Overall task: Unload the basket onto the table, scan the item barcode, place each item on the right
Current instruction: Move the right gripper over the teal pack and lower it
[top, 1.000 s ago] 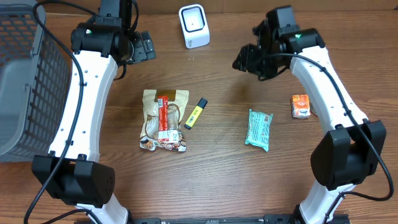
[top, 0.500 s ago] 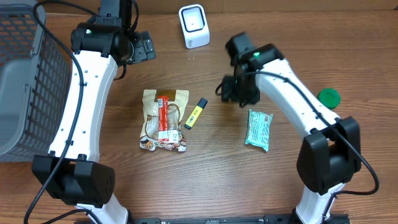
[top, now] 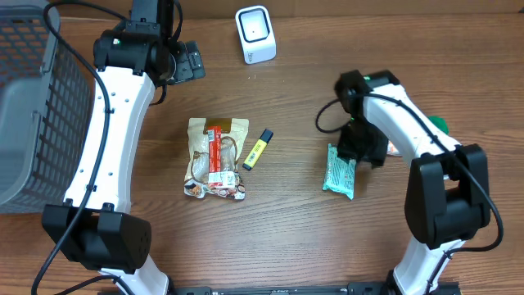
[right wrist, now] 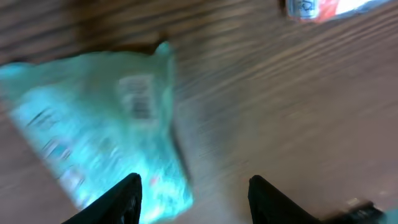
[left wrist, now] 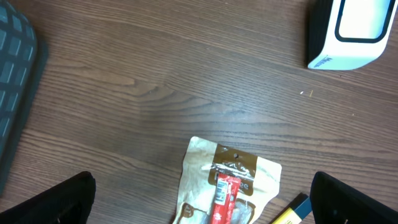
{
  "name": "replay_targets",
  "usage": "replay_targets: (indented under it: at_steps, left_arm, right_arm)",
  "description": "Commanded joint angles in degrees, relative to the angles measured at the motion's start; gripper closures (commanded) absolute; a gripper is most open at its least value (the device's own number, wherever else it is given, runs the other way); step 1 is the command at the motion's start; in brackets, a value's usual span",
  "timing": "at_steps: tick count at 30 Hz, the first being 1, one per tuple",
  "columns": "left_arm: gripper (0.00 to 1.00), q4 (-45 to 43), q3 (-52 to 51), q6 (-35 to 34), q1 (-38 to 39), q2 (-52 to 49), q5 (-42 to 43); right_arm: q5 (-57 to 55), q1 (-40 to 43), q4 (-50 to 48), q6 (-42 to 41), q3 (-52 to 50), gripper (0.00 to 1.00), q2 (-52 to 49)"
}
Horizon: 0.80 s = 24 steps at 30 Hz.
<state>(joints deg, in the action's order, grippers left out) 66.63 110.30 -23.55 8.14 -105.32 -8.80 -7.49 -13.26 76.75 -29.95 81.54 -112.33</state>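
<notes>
Bench scene: the right pincer (top: 359, 152) hovers over the right edge of a teal packet (top: 337, 174), which lies flat on the wooden bench (top: 295, 238), right of centre. The jaws stand partly apart and grasp nothing. The blurred wrist view shows one finger (right wrist: 124, 199) above the packet, whose pale label is too smeared to read. The white scanner (top: 255, 34) stands at the far edge, well apart from the packet. The left pincer (top: 188, 61) hangs fully released at the far left, empty. A brown snack pouch (top: 216, 157) lies just beside a yellow highlighter (top: 257, 149). A grey basket (top: 33, 98) occupies the left edge. An orange carton (right wrist: 329, 7) lies near the packet.
</notes>
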Motion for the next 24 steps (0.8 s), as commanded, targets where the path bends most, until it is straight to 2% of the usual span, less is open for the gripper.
replay_targets:
  at_steps: [1, 6, 14, 21, 24]
  left_arm:
    - [0.00, 0.02, 1.18, 0.85, 0.13, 1.51, -0.35]
    - [0.00, 0.02, 1.16, 0.85, 0.13, 1.51, -0.35]
    - [0.00, 0.02, 1.18, 0.85, 0.13, 1.51, -0.35]
    - [0.00, 0.02, 1.18, 0.85, 0.13, 1.51, -0.35]
    - [0.00, 0.02, 1.16, 0.85, 0.13, 1.51, -0.35]
  right_arm:
    - [6.71, 0.98, -3.87, 0.39, -4.55, 0.44, -0.11]
    - [21.75, 0.22, -9.88, 2.12, -8.20, 0.44, -0.11]
    - [42.07, -3.28, -18.95, 2.10, -8.35, 0.39, -0.09]
    - [39.56, -1.01, -15.87, 4.31, -4.66, 0.38, -0.07]
    - [39.71, -0.13, -11.04, 5.11, -1.01, 0.43, 0.59]
